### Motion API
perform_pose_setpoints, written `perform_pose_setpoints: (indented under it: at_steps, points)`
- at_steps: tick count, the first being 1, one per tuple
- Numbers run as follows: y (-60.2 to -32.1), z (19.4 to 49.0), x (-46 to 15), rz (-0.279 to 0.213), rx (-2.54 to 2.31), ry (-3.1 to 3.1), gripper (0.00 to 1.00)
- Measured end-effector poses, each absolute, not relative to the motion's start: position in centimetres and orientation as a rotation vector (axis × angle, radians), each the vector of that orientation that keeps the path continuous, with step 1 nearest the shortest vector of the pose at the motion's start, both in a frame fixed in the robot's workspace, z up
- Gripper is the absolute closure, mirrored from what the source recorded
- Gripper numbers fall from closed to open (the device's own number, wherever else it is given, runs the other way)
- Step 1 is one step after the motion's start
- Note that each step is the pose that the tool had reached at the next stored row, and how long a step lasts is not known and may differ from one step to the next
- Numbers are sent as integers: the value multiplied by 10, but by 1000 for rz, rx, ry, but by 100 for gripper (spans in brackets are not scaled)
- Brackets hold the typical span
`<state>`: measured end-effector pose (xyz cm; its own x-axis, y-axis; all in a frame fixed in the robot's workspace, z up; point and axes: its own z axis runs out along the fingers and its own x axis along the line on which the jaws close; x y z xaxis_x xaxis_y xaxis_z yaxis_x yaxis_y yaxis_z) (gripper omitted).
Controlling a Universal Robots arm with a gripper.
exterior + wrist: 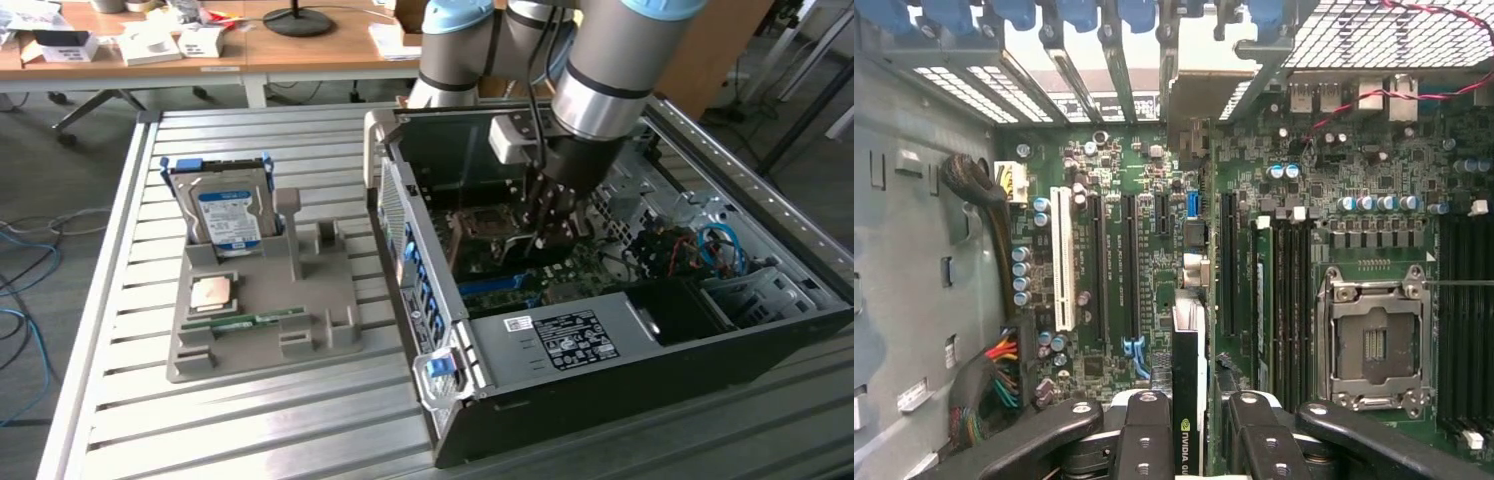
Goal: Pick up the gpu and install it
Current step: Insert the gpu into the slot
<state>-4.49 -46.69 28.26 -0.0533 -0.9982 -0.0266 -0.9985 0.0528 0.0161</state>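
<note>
Gpu (1187, 360) held edge-on between gripper (1194, 425) fingers, narrow grip closed on card, inside open computer case (561, 340), just above motherboard (1134, 250).

Step, as judged: pickup done, install under way, card not yet seated.

Next move calls for: card edge square over long black expansion slot (1129, 270), straight press down, bracket end toward rear grille.

Wrist view gives slot alignment, white slot (1062, 260) and CPU socket (1374, 340) on either side. Exterior view gives arm reaching into case, and parts tray (267, 340) with hard drive (227, 215) and memory stick (247, 320), well apart.
</note>
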Motion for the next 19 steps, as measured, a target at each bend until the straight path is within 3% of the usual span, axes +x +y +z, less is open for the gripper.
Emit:
perform_pose_setpoints:
  at_steps: [19]
  points:
    - [-467,276,-55,47,-2156,2273,73]
